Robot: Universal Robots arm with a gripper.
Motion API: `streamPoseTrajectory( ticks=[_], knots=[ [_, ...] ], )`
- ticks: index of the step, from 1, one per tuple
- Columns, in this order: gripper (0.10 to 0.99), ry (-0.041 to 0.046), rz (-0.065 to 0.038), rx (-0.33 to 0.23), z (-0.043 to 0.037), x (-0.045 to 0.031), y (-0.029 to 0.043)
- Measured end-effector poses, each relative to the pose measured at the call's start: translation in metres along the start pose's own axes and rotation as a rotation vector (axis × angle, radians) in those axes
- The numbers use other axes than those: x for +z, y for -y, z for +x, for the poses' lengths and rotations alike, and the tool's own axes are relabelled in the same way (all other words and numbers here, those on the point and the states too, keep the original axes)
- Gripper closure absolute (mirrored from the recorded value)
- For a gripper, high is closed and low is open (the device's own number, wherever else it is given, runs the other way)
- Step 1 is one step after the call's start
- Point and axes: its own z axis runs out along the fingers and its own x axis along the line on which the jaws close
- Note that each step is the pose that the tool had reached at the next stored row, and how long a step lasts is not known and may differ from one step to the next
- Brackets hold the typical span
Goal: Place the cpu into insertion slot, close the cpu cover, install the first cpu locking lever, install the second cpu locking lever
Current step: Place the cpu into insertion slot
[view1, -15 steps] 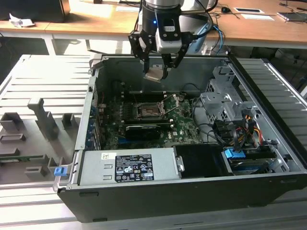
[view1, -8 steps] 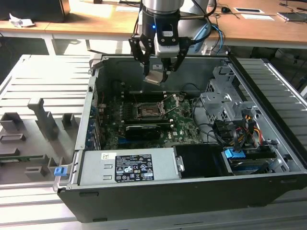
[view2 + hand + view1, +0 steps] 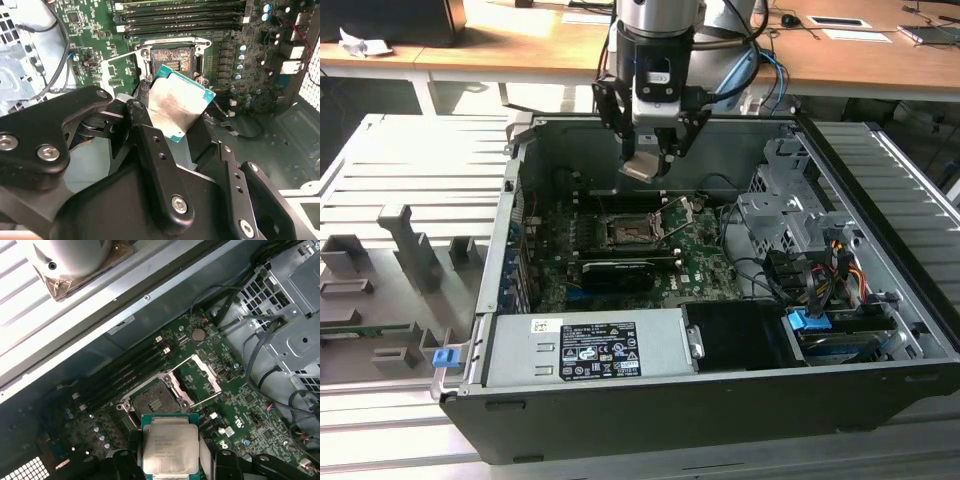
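Observation:
My gripper [image 3: 645,165] hangs over the open computer case, shut on the cpu [image 3: 641,167], a flat silver-beige chip with a green edge. In both wrist views the cpu [image 3: 169,442] [image 3: 176,104] sits between the black fingers [image 3: 122,462], a little way above the board. The insertion slot [image 3: 627,232] [image 3: 155,402] [image 3: 172,60] is a dark square socket below the chip and stands bare. The cpu cover [image 3: 202,376] [image 3: 678,215] is swung open beside the slot, toward the exterior view's right.
A grey power supply box [image 3: 585,350] fills the case's near side, with a black card [image 3: 615,272] just behind it. A metal drive cage [image 3: 790,215] and cables [image 3: 800,280] lie at the exterior view's right. Memory slots [image 3: 125,375] run beside the socket.

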Motion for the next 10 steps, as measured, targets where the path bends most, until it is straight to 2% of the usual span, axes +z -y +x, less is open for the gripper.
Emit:
streamPoseTrajectory(
  ticks=[4,6,10],
  knots=[
    [0.545,0.0067,-0.002,0.075,-0.0001,0.0029,0.0003],
    [0.545,0.0076,-0.002,0.084,-0.0001,0.0066,0.0006],
    [0.545,0.0161,-0.002,0.171,-0.0002,0.0118,0.001]
  ],
)
